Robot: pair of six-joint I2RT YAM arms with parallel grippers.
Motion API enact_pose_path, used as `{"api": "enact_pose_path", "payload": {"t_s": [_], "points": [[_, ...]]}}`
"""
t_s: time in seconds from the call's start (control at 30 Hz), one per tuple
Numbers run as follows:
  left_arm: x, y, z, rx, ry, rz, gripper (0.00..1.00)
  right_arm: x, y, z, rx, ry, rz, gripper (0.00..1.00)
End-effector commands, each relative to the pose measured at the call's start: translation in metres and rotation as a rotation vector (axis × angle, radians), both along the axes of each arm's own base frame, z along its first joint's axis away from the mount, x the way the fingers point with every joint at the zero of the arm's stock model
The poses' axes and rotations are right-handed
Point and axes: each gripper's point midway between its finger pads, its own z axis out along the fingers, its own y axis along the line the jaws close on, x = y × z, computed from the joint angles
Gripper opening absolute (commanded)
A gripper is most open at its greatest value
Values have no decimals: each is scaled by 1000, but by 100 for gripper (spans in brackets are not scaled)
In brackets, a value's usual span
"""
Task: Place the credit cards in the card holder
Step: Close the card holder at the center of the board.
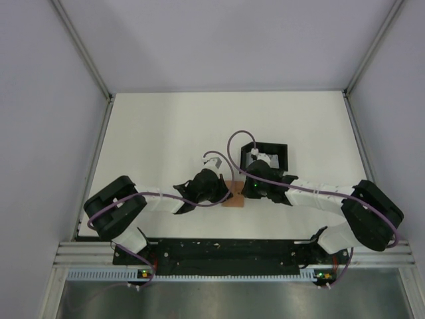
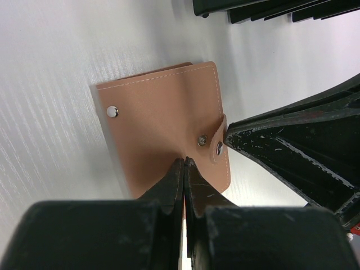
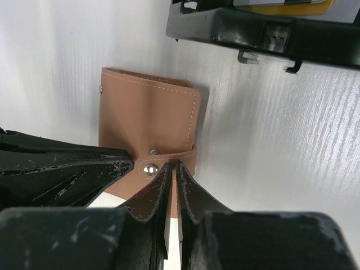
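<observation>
The tan card holder (image 1: 234, 197) lies on the white table between my two grippers, folded shut, with its snap strap across one edge. In the left wrist view it (image 2: 163, 107) fills the middle, and my left gripper (image 2: 184, 161) is shut with its tips on the holder's face. In the right wrist view my right gripper (image 3: 175, 165) is closed to a sliver at the strap (image 3: 169, 156) of the holder (image 3: 146, 107). A yellow-orange card (image 3: 292, 7) lies in the black tray (image 3: 253, 31). The light blue card is not clearly in view.
The black square tray (image 1: 282, 149) stands just behind the right gripper (image 1: 246, 188), and its edge shows in the left wrist view (image 2: 270, 8). The left gripper (image 1: 223, 195) and the right fingers (image 2: 292, 146) sit very close together over the holder. Grey walls enclose the table.
</observation>
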Motion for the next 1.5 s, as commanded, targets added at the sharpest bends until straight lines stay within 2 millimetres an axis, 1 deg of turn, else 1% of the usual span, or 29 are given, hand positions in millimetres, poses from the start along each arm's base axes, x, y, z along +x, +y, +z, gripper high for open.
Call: {"api": "enact_pose_path", "payload": {"t_s": [0.0, 0.67, 0.83, 1.07, 1.27, 1.47], "points": [[-24, 48, -63, 266, 116, 16, 0, 13, 14, 15, 62, -39, 0, 6], [-23, 47, -62, 270, 116, 12, 0, 17, 26, 19, 104, -46, 24, 6], [-23, 47, -62, 270, 114, 11, 0, 16, 27, 13, 91, -30, 27, 7], [-25, 47, -63, 270, 116, 4, 0, 21, 22, 8, 37, -19, 10, 6], [-24, 46, -62, 269, 113, 3, 0, 16, 22, -8, -24, 36, 35, 5], [-24, 47, -63, 271, 115, 10, 0, 9, 12, -23, -101, 71, 31, 3]]}}
